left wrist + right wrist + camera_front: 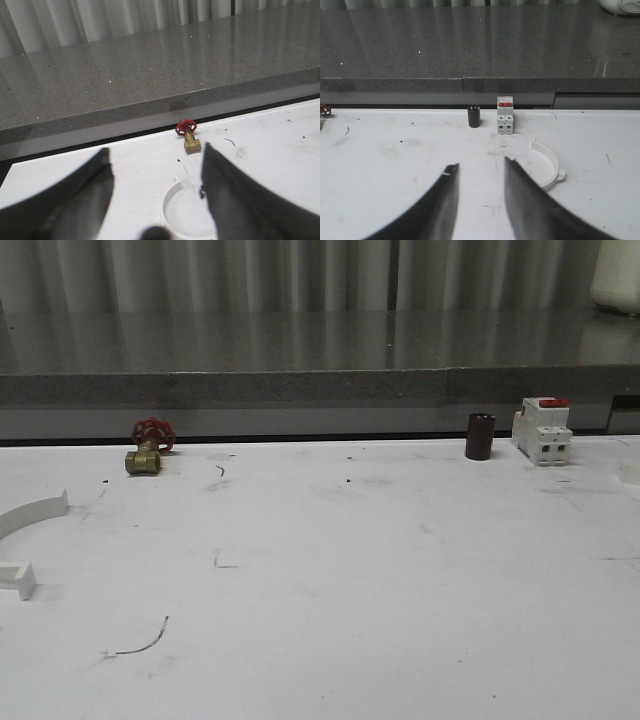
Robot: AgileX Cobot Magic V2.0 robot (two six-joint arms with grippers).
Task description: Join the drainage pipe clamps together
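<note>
Left clamp half (pixel 187 212): white half-ring lying flat on the table (pixel 350 570), on the near side of the brass valve (pixel 146 453); in the front view you see it at the table's left edge.
Right clamp half (pixel 546 167): white half-ring with an end tab, lying flat just beside the breaker block (pixel 505 121), on its near side and a little outboard.
Left gripper (pixel 156 192): fingers spread wide, holding nothing — it hangs above the left clamp half, not touching it as far as you can tell.
Right gripper (pixel 481 197): fingers apart, empty — the right clamp half sits off to one side of it, apart.
Other items: a dark cylinder (pixel 480 436) stands beside the breaker block.
Progress: by your reading, nothing is joined yet. The two halves lie well apart at opposite sides of the table.
Remaining: grasp each half, bring them together at mid-table, mate the end tabs.
</note>
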